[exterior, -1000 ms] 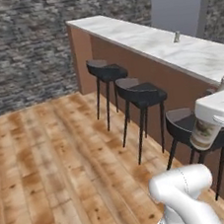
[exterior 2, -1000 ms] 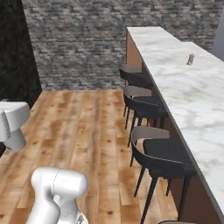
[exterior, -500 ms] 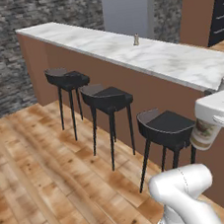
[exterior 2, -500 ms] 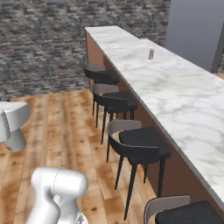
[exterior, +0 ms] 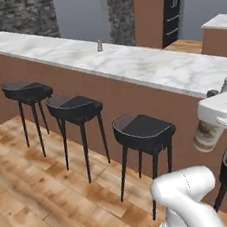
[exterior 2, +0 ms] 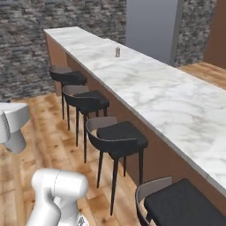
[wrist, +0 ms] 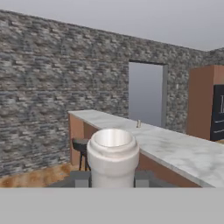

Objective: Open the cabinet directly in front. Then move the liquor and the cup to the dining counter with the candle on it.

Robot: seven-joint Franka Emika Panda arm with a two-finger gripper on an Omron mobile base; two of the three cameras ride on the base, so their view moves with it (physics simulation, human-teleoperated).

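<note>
The pincer [wrist: 113, 180] is closed on the liquor [wrist: 113, 154], its two dark tips pressed against either side of the pale bottle at the bottom centre of the hand view. There the bottle appears end-on as a stubby greyish-white cylinder with a dished rim. The left base view shows what the hand view cannot: the liquor [exterior: 207, 134] hangs tilted at the right edge of the frame, off the floor and in front of the brown face of the tabletop. Its labelled body sits below the white hand and its narrow end pokes out above. The label is pale with a darker picture on it, and no writing can be read. Beyond the bottle runs the dining counter [exterior: 129, 63], a long white marble tabletop with grey veins, crossing the frame from upper left to right. The candle [exterior: 99, 45] stands upright on it, well apart from the bottle, and shows more clearly in the right base view [exterior 2: 117, 51]. Dark stools [exterior: 142, 129] line the near side of the tabletop over the wooden floor [exterior: 40, 195]. Behind are a stone wall [wrist: 52, 78], a grey doorway [wrist: 146, 94] and a tall black appliance [exterior: 172, 8].
</note>
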